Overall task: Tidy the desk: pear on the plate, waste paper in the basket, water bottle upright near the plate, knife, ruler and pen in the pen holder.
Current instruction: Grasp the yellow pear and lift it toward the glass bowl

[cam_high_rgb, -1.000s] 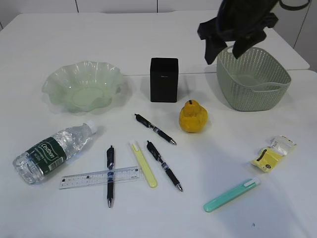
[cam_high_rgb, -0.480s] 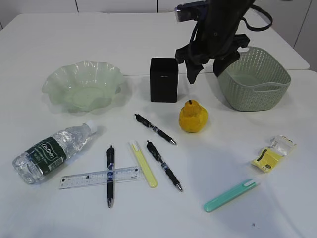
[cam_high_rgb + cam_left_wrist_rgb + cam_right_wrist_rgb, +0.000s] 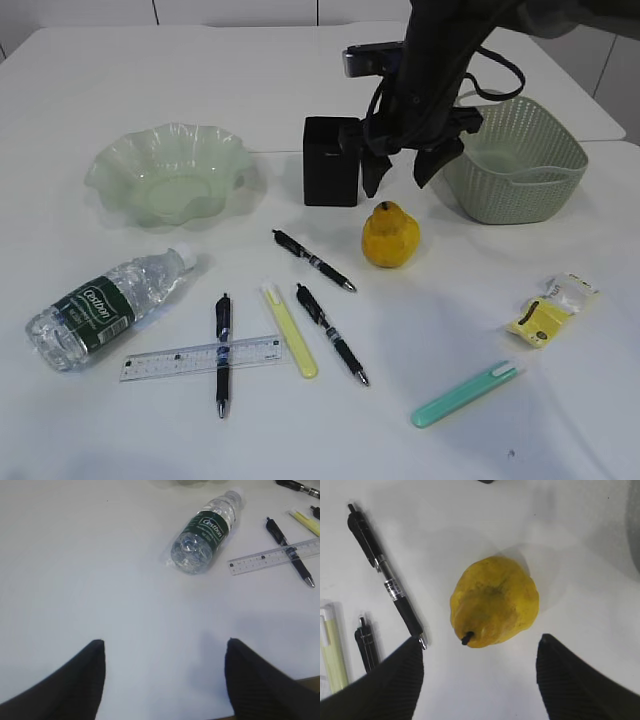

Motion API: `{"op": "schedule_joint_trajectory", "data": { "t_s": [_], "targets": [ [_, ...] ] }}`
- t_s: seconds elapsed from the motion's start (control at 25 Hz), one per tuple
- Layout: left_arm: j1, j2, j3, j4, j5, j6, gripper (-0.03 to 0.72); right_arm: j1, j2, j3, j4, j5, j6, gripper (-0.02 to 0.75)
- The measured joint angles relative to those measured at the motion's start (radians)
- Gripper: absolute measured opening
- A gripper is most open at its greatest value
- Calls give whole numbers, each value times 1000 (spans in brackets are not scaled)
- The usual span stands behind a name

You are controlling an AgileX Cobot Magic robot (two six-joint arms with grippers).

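At the far left of the exterior view, the plate (image 3: 168,172) stands empty in the upper left, because nothing is moved to it yet. Below it, in the lower left, the water bottle (image 3: 106,304) lies on its side with the cap pointing toward the plate, so it must be raised later. My left gripper (image 3: 165,672) does not show in the exterior view; its wrist camera shows the two fingers spread wide over bare table, with the bottle well apart at the top of that frame, so I judge this arm only waits. In the lower middle, the ruler (image 3: 203,358) lies flat with one pen (image 3: 222,353) crossing it, and more pens and a yellow knife-like tool lie just beside. The pen holder (image 3: 331,160) stands upright in the upper middle, empty as far as I can see. Right of it my right gripper (image 3: 398,172) hangs directly above the pear (image 3: 390,235), fingers spread and not touching it; in the right wrist view the pear sits between my two fingers, so I think I am lined up to take it. The basket (image 3: 513,157) stands in the upper right, and the waste paper (image 3: 552,309) lies in the lower right.
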Motion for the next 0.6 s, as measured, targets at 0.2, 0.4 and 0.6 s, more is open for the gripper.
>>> {"op": "schedule_joint_trajectory", "data": {
  "t_s": [0.2,0.4,0.6],
  "targets": [
    [0,0,0,0,0,0,526,0,0,-1,1,0,-2,551],
    [0,0,0,0,0,0,526,0,11,-10,14,-1,-2,552],
    [0,0,0,0,0,0,526,0,63,-55,46,-4,-2,552]
  ]
}}
